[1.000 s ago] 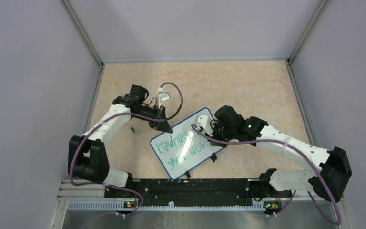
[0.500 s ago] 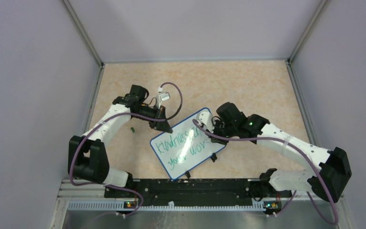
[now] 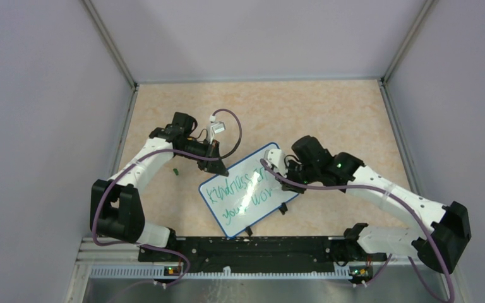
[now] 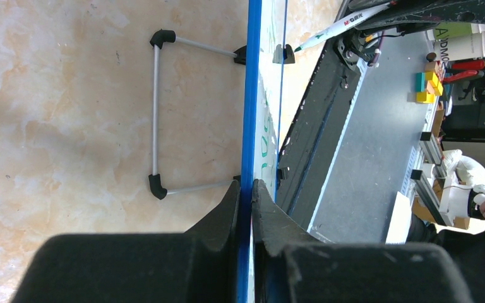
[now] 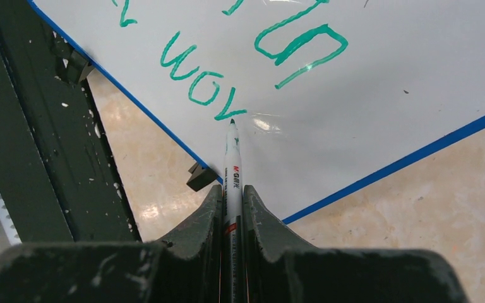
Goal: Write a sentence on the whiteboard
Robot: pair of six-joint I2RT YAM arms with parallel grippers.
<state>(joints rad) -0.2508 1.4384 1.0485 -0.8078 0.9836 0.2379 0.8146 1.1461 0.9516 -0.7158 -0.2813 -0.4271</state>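
The whiteboard stands tilted on the tan table, blue-rimmed, with the green sentence in two lines on it. My left gripper is shut on the board's blue rim on its far long edge. My right gripper is shut on a white marker. The marker's green tip is held just off the board just past the letters "wor" on the lower line. The white surface to the right of the tip is blank.
A small green cap lies on the table left of the board. The board's wire stand rests on the table behind it. A black rail runs along the near edge. Grey walls enclose the table.
My right arm has shifted slightly to the right with the marker, along the lower line. The left arm and the board have not moved.
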